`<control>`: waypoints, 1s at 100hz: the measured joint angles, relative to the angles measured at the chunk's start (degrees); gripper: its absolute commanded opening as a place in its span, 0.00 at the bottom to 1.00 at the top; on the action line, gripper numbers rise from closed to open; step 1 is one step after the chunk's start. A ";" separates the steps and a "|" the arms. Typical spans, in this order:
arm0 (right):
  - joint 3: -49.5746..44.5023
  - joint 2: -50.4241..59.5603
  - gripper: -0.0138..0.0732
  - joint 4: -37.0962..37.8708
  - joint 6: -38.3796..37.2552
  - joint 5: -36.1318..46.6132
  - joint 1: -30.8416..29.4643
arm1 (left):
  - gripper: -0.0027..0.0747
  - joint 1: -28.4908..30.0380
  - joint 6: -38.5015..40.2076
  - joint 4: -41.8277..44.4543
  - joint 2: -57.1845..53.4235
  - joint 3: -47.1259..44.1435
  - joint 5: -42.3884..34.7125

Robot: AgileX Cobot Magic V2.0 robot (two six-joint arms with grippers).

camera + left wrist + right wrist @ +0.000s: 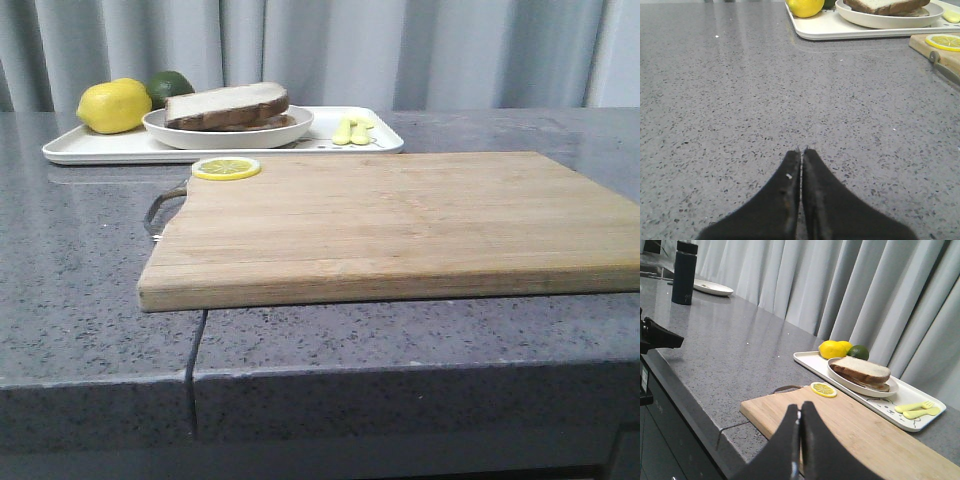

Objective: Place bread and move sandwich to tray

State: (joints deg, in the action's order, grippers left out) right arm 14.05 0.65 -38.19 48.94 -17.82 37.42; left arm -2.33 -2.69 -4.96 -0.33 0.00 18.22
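Already, as far as you can judge from these views, the job looks finished: the bread (226, 102) lies as the top slice of the sandwich (861, 372), which sits on its round white plate (295, 127), and that plate stands on the tray (100, 148) at the far side of the counter. You cannot see the egg from here; only the slices and their dark crust show. Both arms are well apart from the tray. Your left gripper (801, 151) hangs low over bare counter with its jaws pressed together and nothing between them, and your right gripper (799, 410) is likewise clenched and empty, above the near end of the cutting board (400, 225). If anything is left, it is only to confirm the plate sits fully inside the tray's rim, which it appears to. The board lies on a grey speckled stone counter (740, 100), its near edge set back from the front edge, with a lemon slice (226, 168) at its far corner by the metal handle. On the tray beside the plate you have a lemon (113, 105), a lime (170, 84) behind it, and yellow toy cutlery (352, 130). Pale grey curtains (400, 50) close off the back, and the right wrist view shows a dark bottle (684, 272) and another white plate (712, 288) far along the counter.
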 measured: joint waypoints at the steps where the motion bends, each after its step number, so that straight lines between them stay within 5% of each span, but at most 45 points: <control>1: -0.01 0.00 0.09 0.00 0.00 0.14 0.00 | 0.01 0.00 0.00 0.00 0.00 0.00 0.00; 23: -6.15 0.00 0.09 5.74 -5.61 8.67 -4.70 | 0.01 0.00 0.00 0.00 0.00 0.00 0.00; 47: -12.43 0.00 0.09 23.12 -36.99 17.47 -20.02 | 0.01 0.00 0.00 0.00 0.00 0.00 0.00; 68: -15.54 0.00 0.09 36.42 -54.21 17.15 -31.23 | 0.01 0.00 0.00 0.00 0.00 0.00 0.00; 100: -15.65 0.00 0.09 42.52 -57.63 5.66 -36.04 | 0.01 0.00 0.00 0.00 0.00 0.00 0.00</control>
State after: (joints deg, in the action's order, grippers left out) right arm -1.59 0.65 4.33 -8.68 -12.16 1.38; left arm -2.33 -2.69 -4.96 -0.33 0.00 18.22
